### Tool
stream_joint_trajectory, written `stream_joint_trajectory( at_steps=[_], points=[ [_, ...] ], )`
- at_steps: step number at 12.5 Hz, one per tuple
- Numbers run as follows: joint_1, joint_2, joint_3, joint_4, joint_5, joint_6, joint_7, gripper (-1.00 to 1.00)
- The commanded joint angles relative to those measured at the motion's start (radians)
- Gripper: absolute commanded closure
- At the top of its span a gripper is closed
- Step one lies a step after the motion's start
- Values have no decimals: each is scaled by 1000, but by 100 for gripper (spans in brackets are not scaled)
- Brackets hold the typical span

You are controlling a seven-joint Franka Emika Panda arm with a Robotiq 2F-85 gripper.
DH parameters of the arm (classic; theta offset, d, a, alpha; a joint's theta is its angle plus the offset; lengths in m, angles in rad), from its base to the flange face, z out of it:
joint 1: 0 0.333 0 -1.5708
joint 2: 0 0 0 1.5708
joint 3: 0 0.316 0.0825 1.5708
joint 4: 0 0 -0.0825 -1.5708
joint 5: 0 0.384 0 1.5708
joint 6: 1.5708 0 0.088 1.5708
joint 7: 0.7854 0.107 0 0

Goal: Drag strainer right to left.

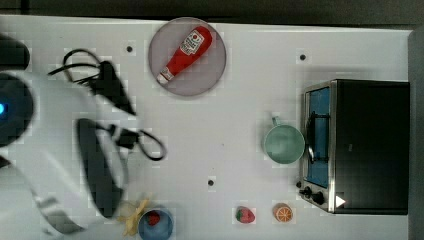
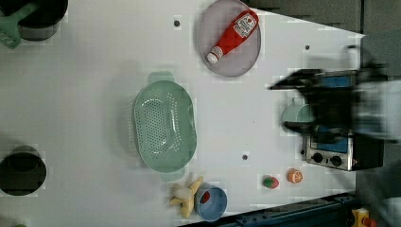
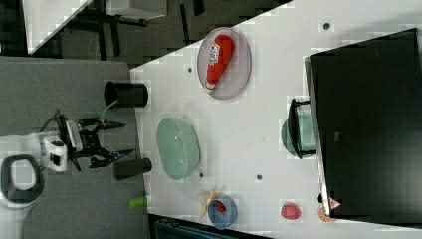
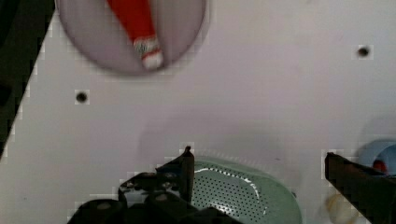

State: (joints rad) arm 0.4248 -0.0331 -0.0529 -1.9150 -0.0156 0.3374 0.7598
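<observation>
- Gripper (image 3: 115, 139): black two-finger jaws spread wide, holding nothing. In the right view it hangs off the table edge, well apart from the target.
- Strainer (image 2: 164, 126), a pale green oval plastic colander with small holes and rim tabs, sits flat on the white table (image 2: 85, 94), mid-table in the left view. Wrist view has it under and between the fingers (image 4: 187, 168), not touched.
- Neighbours in the left view: peeled toy banana (image 2: 187, 195) and blue bowl (image 2: 211, 202) with a red piece in it, just beside the strainer's lower tab; grey round plate (image 2: 228, 42) with a red ketchup bottle (image 2: 234, 34) near the upper right.
- Round pale green mug (image 1: 284, 143) with a small handle sits against the toaster oven (image 1: 357, 145). Same colour as the target, so a wrong pick is possible if going by colour alone.
- Judgement: approach not finished, drag not started.
- Risks:
  - Thin rim; a shallow or off-centre grip would likely slip once the drag loads it.
  - Hooking one end only would probably make the oval swing instead of translate.
  - Pressing down on the rim could tip the light shell.
  - A swing at the lower tab could shove the banana and bowl toward the table edge.
  - Black cup (image 3: 126, 93) and dark cylinder (image 3: 132, 168) stand at the table edge near the gripper in the right view; a low entry may clip them.
</observation>
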Motion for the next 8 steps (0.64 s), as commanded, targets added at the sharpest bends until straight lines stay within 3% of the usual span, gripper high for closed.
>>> stream_joint_trajectory(
  at_steps=[1, 5, 8],
  points=[
    [-54, -64, -140, -18, 13, -81, -333, -100],
    [-73, -164, -317, -18, -18, -154, -496, -100],
    [-74, -198, -372, -18, -67, -180, -660, -100]
  ],
)
